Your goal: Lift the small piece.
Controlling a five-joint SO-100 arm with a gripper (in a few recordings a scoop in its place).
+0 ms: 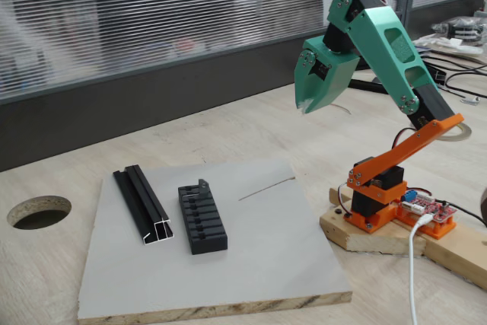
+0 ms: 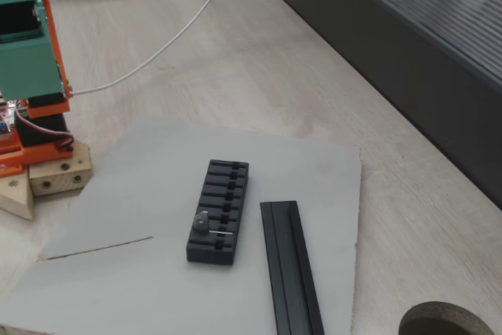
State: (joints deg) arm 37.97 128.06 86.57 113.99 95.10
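The small piece [image 2: 202, 222] is a tiny grey bracket lying on top of one end of the black slotted block [image 2: 219, 209]. In a fixed view it shows as a little bump [image 1: 202, 184] at the block's far end [image 1: 202, 220]. My green gripper [image 1: 307, 104] hangs high above the table, well to the right of the block and behind the board's far edge. It points down, its jaws look shut, and nothing is held between them.
A long black channel rail [image 1: 142, 203] [image 2: 290, 264] lies beside the block on a grey board [image 1: 251, 264] [image 2: 125, 217]. A round hole [image 1: 39, 211] [image 2: 447, 323] is cut in the wooden table. My orange base [image 1: 380, 203] sits on a wood block, with cables nearby.
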